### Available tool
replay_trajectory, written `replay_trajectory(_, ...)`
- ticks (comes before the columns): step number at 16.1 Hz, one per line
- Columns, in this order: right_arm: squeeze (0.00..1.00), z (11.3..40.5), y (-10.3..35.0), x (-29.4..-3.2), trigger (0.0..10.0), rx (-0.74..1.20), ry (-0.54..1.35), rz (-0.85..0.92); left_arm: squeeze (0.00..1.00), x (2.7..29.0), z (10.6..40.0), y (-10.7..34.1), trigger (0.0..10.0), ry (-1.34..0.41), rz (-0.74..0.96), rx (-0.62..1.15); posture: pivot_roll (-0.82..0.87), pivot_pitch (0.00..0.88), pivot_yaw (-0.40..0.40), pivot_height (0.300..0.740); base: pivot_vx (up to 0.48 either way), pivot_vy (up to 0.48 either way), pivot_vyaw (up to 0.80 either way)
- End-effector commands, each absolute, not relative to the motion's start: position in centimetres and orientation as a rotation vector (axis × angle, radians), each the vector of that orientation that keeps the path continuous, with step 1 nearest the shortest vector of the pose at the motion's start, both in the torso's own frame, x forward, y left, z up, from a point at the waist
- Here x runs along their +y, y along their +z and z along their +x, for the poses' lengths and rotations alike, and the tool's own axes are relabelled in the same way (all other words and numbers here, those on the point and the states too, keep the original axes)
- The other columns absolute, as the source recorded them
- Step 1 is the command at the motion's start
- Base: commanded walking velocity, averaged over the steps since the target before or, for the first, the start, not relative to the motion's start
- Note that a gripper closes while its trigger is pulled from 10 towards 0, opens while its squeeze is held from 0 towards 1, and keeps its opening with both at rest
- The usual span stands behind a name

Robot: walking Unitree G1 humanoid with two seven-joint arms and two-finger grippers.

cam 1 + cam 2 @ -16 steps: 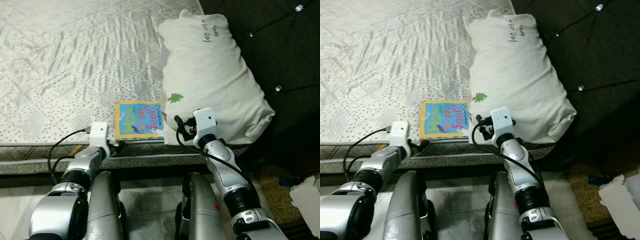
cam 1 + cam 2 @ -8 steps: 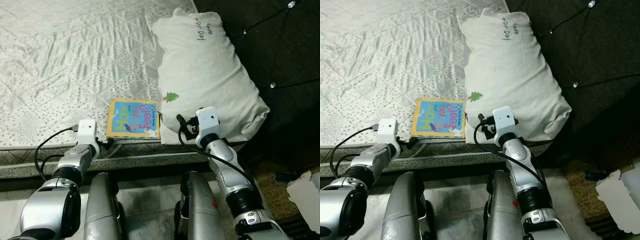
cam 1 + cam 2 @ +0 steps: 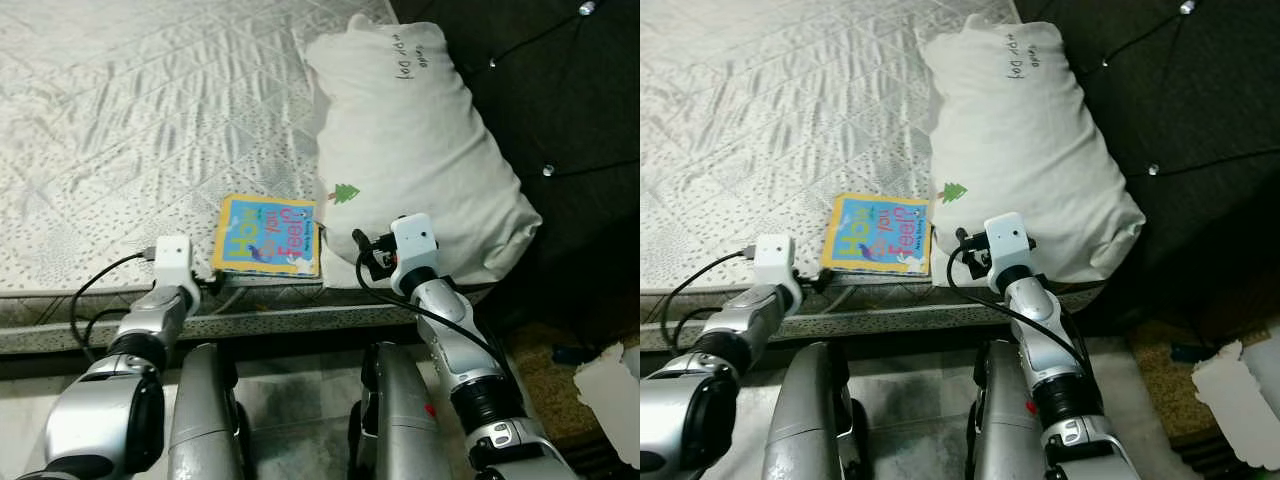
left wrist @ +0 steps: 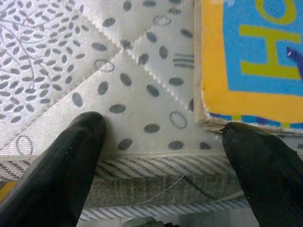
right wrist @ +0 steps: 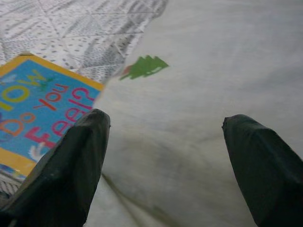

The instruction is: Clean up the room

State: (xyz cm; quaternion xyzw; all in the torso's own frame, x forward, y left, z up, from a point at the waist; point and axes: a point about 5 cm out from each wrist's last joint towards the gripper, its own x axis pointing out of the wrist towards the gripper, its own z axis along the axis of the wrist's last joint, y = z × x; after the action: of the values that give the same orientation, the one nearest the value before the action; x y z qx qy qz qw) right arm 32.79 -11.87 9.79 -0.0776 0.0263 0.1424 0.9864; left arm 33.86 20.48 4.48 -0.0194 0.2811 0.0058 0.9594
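Note:
A children's book (image 3: 267, 236) with a blue and yellow cover lies flat near the front edge of the bed, beside a white pillow (image 3: 420, 150). My left gripper (image 3: 214, 283) is open at the mattress edge. In the left wrist view its fingers (image 4: 71, 161) rest on the quilted seam, and one fingertip touches the near corner of the book (image 4: 251, 56). My right gripper (image 3: 365, 256) is open, low against the front of the pillow. The right wrist view shows the pillow (image 5: 213, 71) between its fingers (image 5: 71, 156) and the book (image 5: 42, 104) off to one side.
The quilted mattress (image 3: 120, 120) stretches far to the left and back. A dark tufted headboard (image 3: 560, 100) stands to the right of the pillow. Torn white paper (image 3: 610, 385) lies on the floor at the right. My legs stand against the bed frame (image 3: 300, 325).
The camera has shifted a little. My left gripper has drawn slightly left, from under the book's edge to its near corner. The right gripper stays at the pillow.

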Motion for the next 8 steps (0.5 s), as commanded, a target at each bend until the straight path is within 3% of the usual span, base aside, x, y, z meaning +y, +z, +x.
replay_trajectory(1, 0.0, 32.9, 9.6, -12.0, 10.0, 0.062, 0.279, -0.152, 0.0, 19.7, 34.7, 5.5, 10.0, -0.009, -0.042, 0.524, 0.01, 0.152, -0.047, 0.571, 0.0, 0.0, 0.0)
replay_trajectory(5, 0.0, 33.2, 9.7, -11.6, 10.0, 0.058, 0.278, -0.145, 0.0, 19.7, 35.5, 7.1, 10.0, 0.084, -0.078, 0.392, 0.02, 0.133, -0.036, 0.571, 0.0, 0.0, 0.0)
replay_trajectory(8, 0.0, 33.2, 9.6, -11.5, 10.0, 0.057, 0.279, -0.14, 0.0, 20.2, 34.9, 6.5, 10.0, 0.143, -0.117, 0.386, 0.03, 0.129, -0.036, 0.571, 0.0, 0.0, 0.0)
